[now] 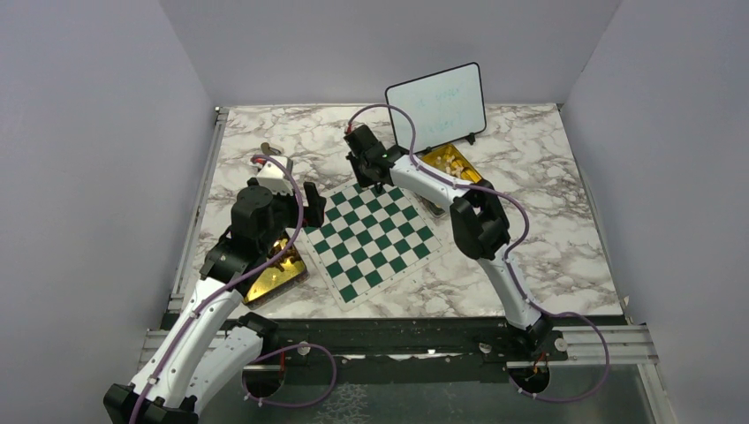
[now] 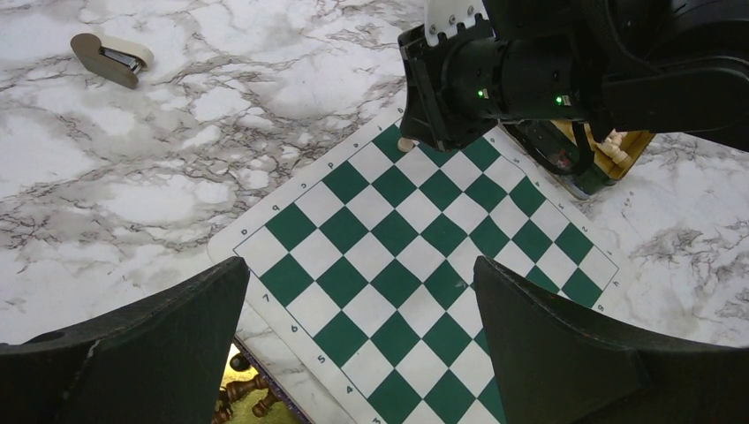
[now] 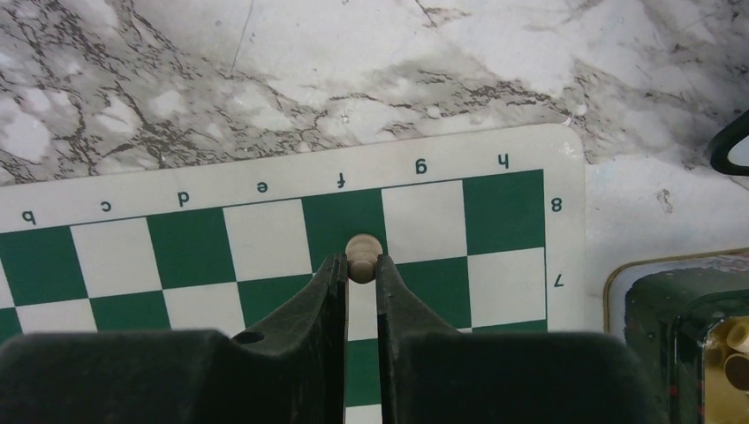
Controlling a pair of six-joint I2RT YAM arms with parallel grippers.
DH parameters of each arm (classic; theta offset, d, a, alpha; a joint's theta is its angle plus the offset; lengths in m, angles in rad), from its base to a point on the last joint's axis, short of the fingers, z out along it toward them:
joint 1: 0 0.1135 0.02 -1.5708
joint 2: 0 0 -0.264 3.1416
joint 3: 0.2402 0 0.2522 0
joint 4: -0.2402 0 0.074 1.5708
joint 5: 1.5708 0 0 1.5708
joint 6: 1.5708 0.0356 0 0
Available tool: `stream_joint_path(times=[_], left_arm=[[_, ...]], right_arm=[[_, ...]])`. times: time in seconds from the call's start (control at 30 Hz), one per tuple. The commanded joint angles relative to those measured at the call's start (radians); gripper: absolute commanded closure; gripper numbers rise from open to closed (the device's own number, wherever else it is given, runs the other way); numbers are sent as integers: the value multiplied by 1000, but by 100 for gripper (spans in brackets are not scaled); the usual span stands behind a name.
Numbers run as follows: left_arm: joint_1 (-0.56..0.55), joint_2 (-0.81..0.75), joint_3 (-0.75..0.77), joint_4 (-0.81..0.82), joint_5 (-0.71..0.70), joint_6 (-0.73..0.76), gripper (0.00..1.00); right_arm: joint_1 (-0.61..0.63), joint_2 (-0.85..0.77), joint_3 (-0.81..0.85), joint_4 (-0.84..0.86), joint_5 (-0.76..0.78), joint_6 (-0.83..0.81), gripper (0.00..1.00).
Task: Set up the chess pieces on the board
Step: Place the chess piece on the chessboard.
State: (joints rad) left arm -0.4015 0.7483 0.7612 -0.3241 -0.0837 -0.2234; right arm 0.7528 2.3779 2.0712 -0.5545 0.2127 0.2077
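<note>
Our right hand [image 3: 360, 265] was pressed in on a pale wooden pawn [image 3: 363, 254], its two dark fingers [image 3: 329, 287] pinching the piece just below its round head. The pawn hung upright over the f file of the chessboard [image 3: 190, 247], at the line between ranks seven and eight. We could not tell whether its base touched the surface. From the left wrist view the same pawn [image 2: 405, 144] peeked out beneath the right hand's black housing, at the chessboard's [image 2: 397, 256] far edge.

Our left hand [image 2: 358, 291] was spread wide and held nothing. It hovered over the chessboard's left side, with one finger [image 2: 177, 327] on each side of the view.

The chessboard [image 1: 371, 238] lay near the middle of the marble tabletop [image 1: 548, 194], turned askew to its edges.

A gold tin [image 1: 450, 163] holding pale chessmen sat just off the chessboard's far right side, under the right arm. A second gold tin [image 1: 276, 276] lay just beside the chessboard's left side, toward the tabletop's near left corner. In it we saw dark brown chessmen [image 2: 243, 389].

A small whiteboard [image 1: 437, 104] with faint writing stood at the tabletop's far edge, just behind the first tin. A beige stapler [image 2: 110, 57] lay toward the far left corner, well apart from the chessboard.
</note>
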Motion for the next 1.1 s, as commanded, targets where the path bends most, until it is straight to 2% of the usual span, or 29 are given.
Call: stream_joint_path(times=[0.0,0.37,1.07], left_arm=[[-2,-13,16,5,-18,7,1],[-2,-13,15,5,-24,8,1],[-3,-31,12,7,-22,8,1]], right_arm=[[9,-1,-21,64,20,-16,89],[7,41,29,8,9,-8,88],[10,59,33,4,-45,29,87]])
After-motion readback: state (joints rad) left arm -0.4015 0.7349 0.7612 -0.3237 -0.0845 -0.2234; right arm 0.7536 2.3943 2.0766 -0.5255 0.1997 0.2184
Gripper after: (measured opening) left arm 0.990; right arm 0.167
